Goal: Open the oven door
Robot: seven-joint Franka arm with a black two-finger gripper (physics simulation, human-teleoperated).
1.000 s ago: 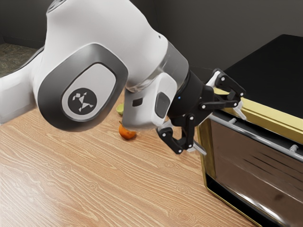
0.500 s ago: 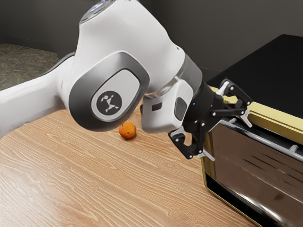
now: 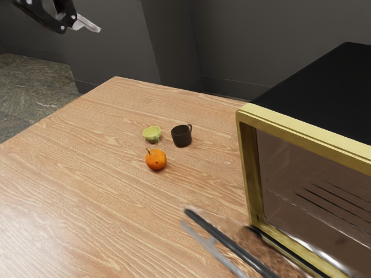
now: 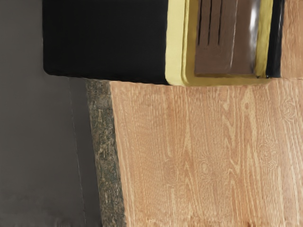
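Note:
Part of my gripper [image 3: 61, 20] shows at the top left corner of the exterior view, high above the table and well away from the oven. The oven [image 3: 307, 130] has a gold front frame and a black top, and its front opening is uncovered. Its door [image 3: 232, 246] is swung down, low in front of the opening, with the grey handle [image 3: 208, 244] along its outer edge. In the wrist view the oven [image 4: 175, 42] lies at the top, with its brown interior exposed.
An orange [image 3: 156, 160], a yellow-green bowl [image 3: 152, 134] and a dark mug [image 3: 181, 136] stand on the wooden table [image 3: 104, 191], beside the oven. Grey walls rise behind the table.
The door has gone from upright and closed to swung down. My arm has pulled up and away from the oven toward the exterior view's upper left, uncovering the bowl and mug.

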